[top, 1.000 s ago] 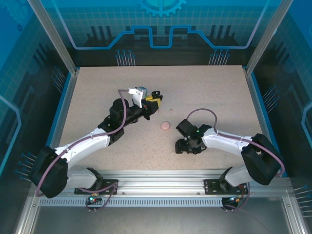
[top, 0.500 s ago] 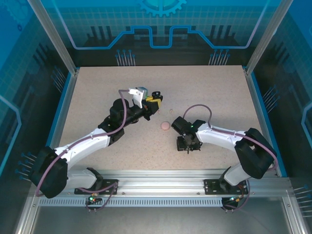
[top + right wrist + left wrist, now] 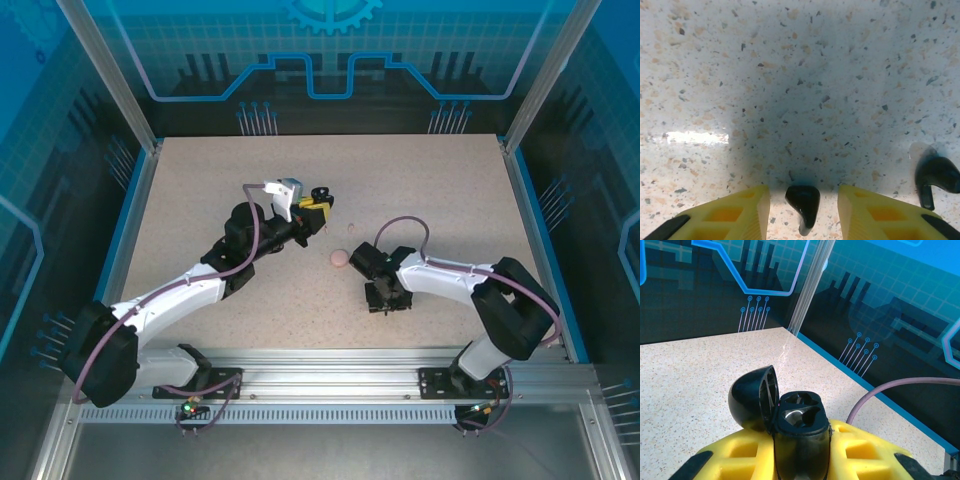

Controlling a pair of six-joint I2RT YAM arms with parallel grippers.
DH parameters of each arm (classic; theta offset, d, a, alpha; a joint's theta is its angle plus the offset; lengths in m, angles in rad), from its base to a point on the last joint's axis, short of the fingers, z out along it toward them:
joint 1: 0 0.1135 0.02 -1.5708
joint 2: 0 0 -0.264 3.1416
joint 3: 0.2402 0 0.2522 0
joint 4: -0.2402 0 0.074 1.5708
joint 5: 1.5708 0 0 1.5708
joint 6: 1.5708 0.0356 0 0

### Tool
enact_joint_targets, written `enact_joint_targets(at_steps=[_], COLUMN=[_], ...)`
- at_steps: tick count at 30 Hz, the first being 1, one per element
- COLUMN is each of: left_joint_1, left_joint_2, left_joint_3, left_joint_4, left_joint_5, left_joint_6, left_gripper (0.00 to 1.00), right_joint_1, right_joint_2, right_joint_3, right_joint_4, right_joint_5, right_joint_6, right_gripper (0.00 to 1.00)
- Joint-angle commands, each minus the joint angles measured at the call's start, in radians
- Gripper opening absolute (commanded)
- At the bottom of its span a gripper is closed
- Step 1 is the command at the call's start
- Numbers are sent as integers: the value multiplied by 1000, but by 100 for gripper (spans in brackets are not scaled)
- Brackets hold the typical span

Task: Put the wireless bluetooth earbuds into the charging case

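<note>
Glossy black charging case [image 3: 799, 415], gripped upright between the yellow jaws of the left gripper [image 3: 801, 450]. Domed lid hinged open to the left, two rounded wells exposed and empty. One black earbud [image 3: 804, 199] lying on the speckled table [image 3: 790, 75] between the parted jaws of the right gripper [image 3: 803, 205], touching neither, stem toward the lower edge of the wrist view. Second black earbud [image 3: 935, 175] near it on the right, stem bent downward. Small round pink case [image 3: 339, 258] resting on the table between the arms.

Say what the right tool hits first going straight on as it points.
The right tool points down; likely the black earbud lying between its open jaws, then the table just beneath.
</note>
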Motion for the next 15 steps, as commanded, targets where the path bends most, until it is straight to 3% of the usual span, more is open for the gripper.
enact_joint_targets(at_steps=[1, 15], left_joint_1=[-13, -22], left_joint_2=[-29, -26], left_joint_3=[23, 40], left_joint_4=[-3, -20], left_joint_5=[-4, -4], left_joint_6=[34, 50], left_gripper=[0, 0], right_joint_1=[15, -21], right_joint_2=[22, 24], right_joint_3=[-3, -37], right_joint_4=[3, 35], right_joint_5=[19, 2], right_joint_6=[13, 2], right_gripper=[39, 29])
